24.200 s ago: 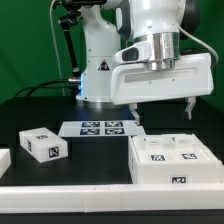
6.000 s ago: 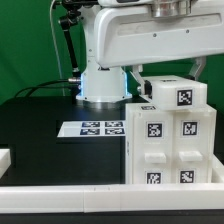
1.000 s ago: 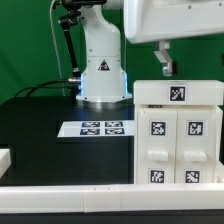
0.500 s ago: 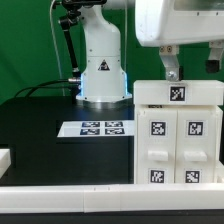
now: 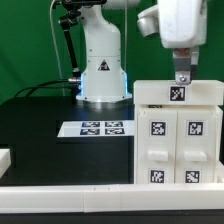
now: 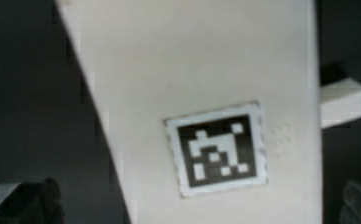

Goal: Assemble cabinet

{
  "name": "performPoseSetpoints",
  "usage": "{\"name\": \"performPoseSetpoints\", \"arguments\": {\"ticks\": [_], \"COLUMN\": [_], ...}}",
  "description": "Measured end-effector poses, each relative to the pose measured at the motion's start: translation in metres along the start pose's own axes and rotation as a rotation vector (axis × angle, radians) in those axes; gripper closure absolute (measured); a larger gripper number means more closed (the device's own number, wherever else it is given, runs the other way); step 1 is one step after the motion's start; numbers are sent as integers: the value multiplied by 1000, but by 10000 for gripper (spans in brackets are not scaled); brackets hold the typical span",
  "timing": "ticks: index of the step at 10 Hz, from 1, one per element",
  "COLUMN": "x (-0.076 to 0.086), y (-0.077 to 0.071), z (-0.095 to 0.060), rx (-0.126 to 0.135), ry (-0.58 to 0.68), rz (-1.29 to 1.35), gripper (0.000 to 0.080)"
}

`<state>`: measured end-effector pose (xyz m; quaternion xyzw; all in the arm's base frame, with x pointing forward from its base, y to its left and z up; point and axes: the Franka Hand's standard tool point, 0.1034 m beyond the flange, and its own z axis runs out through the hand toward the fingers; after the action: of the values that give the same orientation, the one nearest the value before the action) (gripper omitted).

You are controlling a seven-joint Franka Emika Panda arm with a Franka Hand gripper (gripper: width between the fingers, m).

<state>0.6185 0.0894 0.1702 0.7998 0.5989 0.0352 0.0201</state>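
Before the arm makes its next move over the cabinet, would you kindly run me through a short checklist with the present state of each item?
1. Cabinet stands upright on the table: ok.
2. Top piece sits flush on the cabinet: cannot tell, though a small part juts out at one edge in the wrist view.
3. Gripper is above the cabinet's top, near its tag: ok.
4. Gripper free of any part: ok; it is open and holds nothing.
5. Marker board lies apart from the cabinet, out of the way: ok.
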Motion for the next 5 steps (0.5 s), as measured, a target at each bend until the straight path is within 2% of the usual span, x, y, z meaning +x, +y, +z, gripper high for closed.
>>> {"name": "performPoseSetpoints", "arguments": {"ticks": [2, 5], "x": [-4, -9], "y": [0, -4], "z": [3, 14], "rx": [3, 21], "ry": [-7, -16], "rz": [-72, -62], "gripper": [3, 3]}}
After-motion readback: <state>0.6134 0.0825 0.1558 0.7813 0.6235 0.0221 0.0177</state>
